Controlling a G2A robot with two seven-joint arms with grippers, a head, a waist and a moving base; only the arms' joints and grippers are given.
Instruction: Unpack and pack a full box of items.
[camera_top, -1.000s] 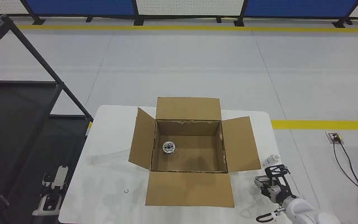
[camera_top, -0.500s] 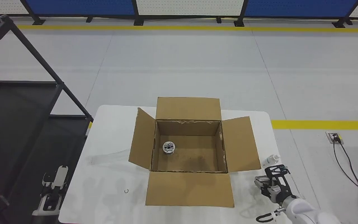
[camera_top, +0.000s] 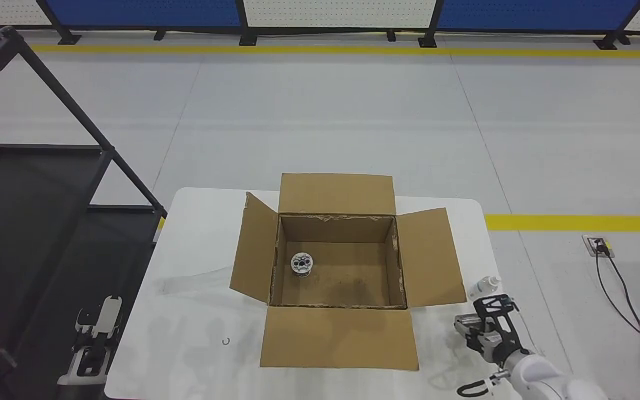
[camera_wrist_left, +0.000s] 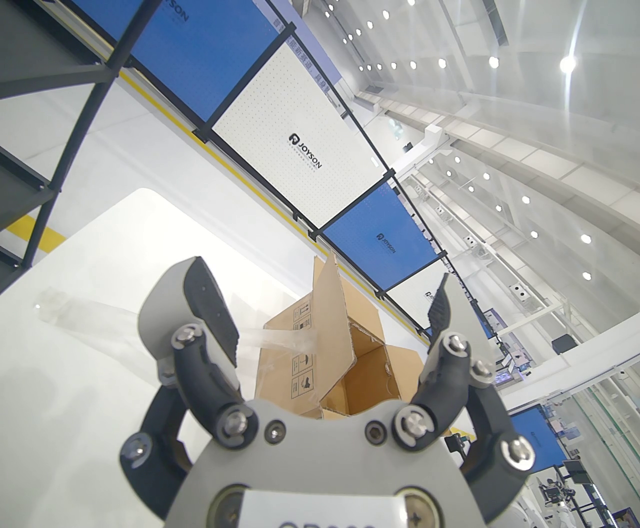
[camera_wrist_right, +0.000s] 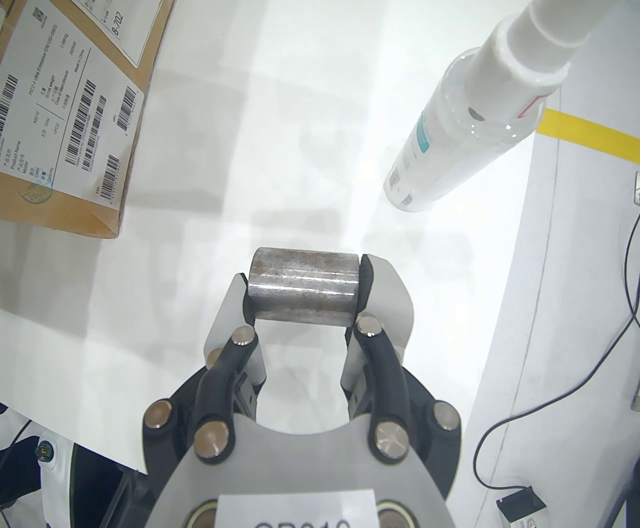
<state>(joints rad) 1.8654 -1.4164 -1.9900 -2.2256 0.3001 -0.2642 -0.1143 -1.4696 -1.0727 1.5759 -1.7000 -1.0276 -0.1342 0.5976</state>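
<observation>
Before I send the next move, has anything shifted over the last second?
Nothing visibly changed. The right gripper stays shut on the metal cylinder above the table, near the white bottle. The left gripper stays open. The box lies open as before, with the small round item in the same spot inside.

I am clamping a metal cylinder (camera_wrist_right: 304, 292) crosswise in my right gripper (camera_wrist_right: 305, 281), with the white table (camera_wrist_right: 280, 150) beneath. A white bottle (camera_wrist_right: 465, 135) is standing nearby, and the labelled cardboard box (camera_wrist_right: 65, 115) is lying farther off.
</observation>
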